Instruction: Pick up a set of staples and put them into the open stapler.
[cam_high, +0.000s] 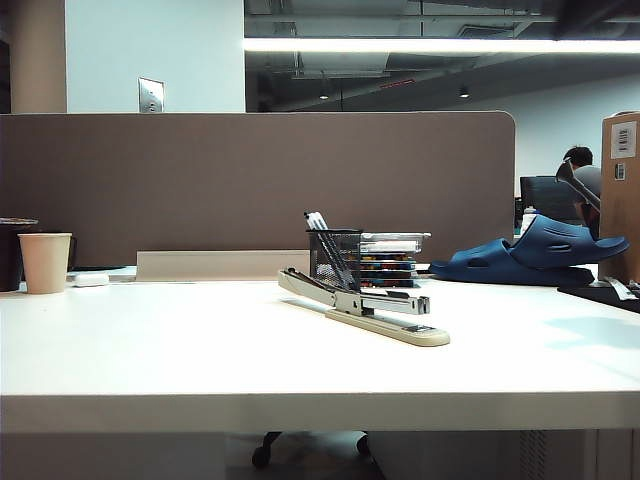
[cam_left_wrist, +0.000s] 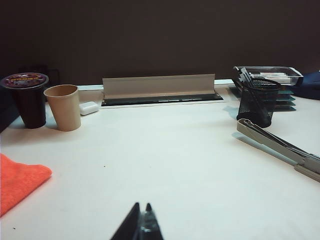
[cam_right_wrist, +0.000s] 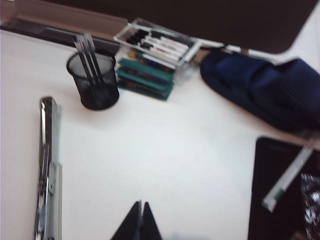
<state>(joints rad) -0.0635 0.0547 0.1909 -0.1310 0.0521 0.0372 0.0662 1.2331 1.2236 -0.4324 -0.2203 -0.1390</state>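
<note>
Both grippers shut and empty, stapler open mid-table, staples not in sight

The right gripper (cam_right_wrist: 141, 220) has its 2 fingers pressed together on nothing, raised over bare table to the right of the stapler (cam_right_wrist: 46, 170); the left gripper (cam_left_wrist: 141, 225) is likewise pinched tight and empty, high over the near-left part of the table (cam_high: 150, 340), with an orange cloth (cam_left_wrist: 17, 180) to its left. The stapler (cam_high: 365, 305) lies mid-table with its upper arm swung back toward the black mesh pen cup (cam_high: 335, 255), its silver magazine exposed. No set of staples can be made out in any view. To do this step well, I judge, the strip must first be found, the jaws opened, then lowered squarely over its thin sides.
</note>
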